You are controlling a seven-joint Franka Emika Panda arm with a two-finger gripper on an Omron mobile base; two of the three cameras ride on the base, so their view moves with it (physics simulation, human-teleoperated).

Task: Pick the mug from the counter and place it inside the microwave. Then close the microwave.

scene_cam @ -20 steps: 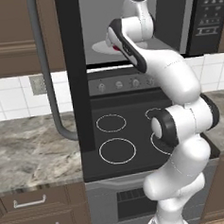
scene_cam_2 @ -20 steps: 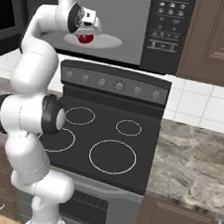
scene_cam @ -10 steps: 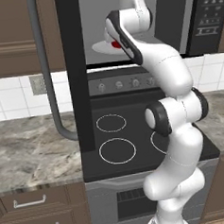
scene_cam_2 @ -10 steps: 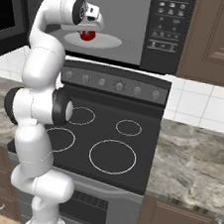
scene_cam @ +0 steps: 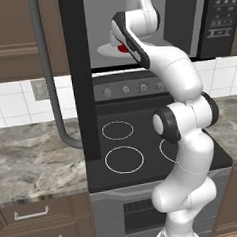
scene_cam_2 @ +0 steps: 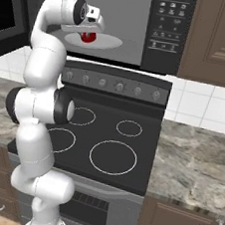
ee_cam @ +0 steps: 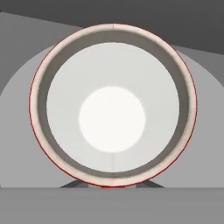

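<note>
The red mug [scene_cam_2: 87,36] with its white inside [ee_cam: 112,118] is in the microwave [scene_cam_2: 169,21], on or just above the white turntable plate [scene_cam_2: 106,42]. My gripper [scene_cam_2: 88,30] reaches into the grey cavity from above and has its fingers apart outside the mug, below the rim, with its dark fingertips [ee_cam: 72,184] at the near edge of the rim. In the left base view the mug [scene_cam: 123,48] peeks out red beside the hand [scene_cam: 120,40]. The microwave door [scene_cam: 78,68] stands wide open to the left, with its curved grey handle [scene_cam: 47,75] in front.
The black stove [scene_cam_2: 109,149] with white burner rings sits below the microwave, with a knob panel [scene_cam: 133,88] behind it. The marbled counter [scene_cam: 33,161] runs on both sides [scene_cam_2: 199,156] over brown drawers [scene_cam: 33,226]. The open door overhangs the counter's left part.
The arm's elbow and lower links have swung more upright. The hand and the mug have stayed almost in the same spot over the turntable plate.
</note>
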